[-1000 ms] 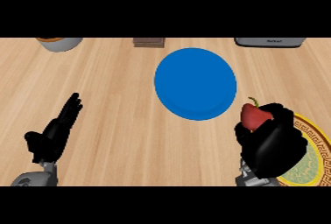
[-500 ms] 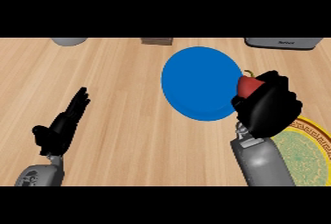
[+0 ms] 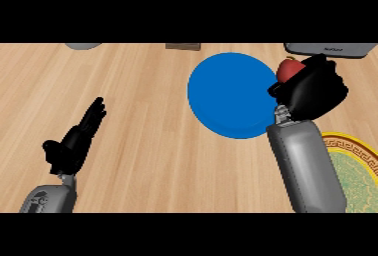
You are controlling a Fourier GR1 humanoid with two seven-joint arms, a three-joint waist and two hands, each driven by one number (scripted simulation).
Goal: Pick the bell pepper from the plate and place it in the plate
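Observation:
A red bell pepper (image 3: 289, 70) shows at the top of my right hand (image 3: 314, 92), whose fingers are curled round it and hide most of it. The hand hangs at the right edge of the blue plate (image 3: 229, 97), which lies on the wooden counter in the middle of the head view. A green plate with a gold patterned rim (image 3: 358, 167) lies at the lower right, partly behind my right forearm. My left hand (image 3: 74, 142) rests open at the lower left, fingers straight and pointing up, holding nothing.
A grey appliance (image 3: 328, 49) stands at the back right, just beyond my right hand. A small brown block (image 3: 183, 46) and a grey vessel (image 3: 83, 45) sit along the counter's far edge. Bare wood lies between my two arms.
My right hand has carried the bell pepper up and away from the green plate to the blue plate's right edge. The view has shifted. The left hand stays open.

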